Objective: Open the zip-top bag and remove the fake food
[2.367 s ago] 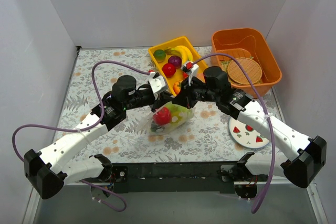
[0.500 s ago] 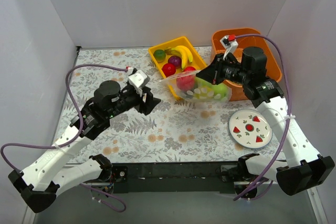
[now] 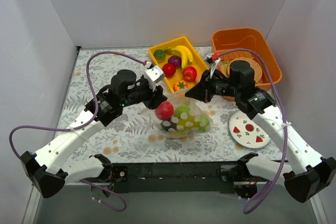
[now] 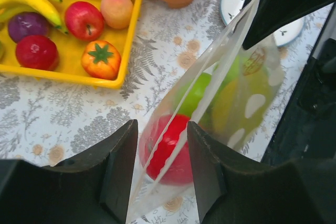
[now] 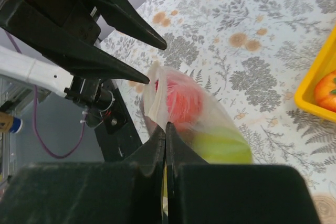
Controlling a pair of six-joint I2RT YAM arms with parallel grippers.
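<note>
The right pincer (image 5: 166, 125) is pressed together on a thin pinch of the zip-top bag (image 5: 210, 124) at its upper edge, and the film hangs down from that one hold. The left pincer (image 4: 161, 125) stands with its jaws apart on either side of the same edge, which runs slantwise through the gap; neither jaw looks to be pressing the film.

The fake food sits low in the bag, a red piece (image 4: 168, 150) nearest the left pincer and a green apple (image 4: 195, 92) and yellowish pieces beyond it. The bag is at mid-desk (image 3: 94, 77), just near of the yellow tray (image 3: 157, 55), with a fruit-printed plate (image 3: 249, 129) to the right. Whether its bottom rests on the desk, and whether the zip is parted, I cannot tell.

The main risk, as I judge it, is the left pincer closing over both walls of the mouth at once. Pulling would then only stretch the sealed strip or drag the film out of the right pincer's narrow pinch, helped by the weight of the fruit. If the bag dropped or tipped, the round pieces could roll across the desk.
</note>
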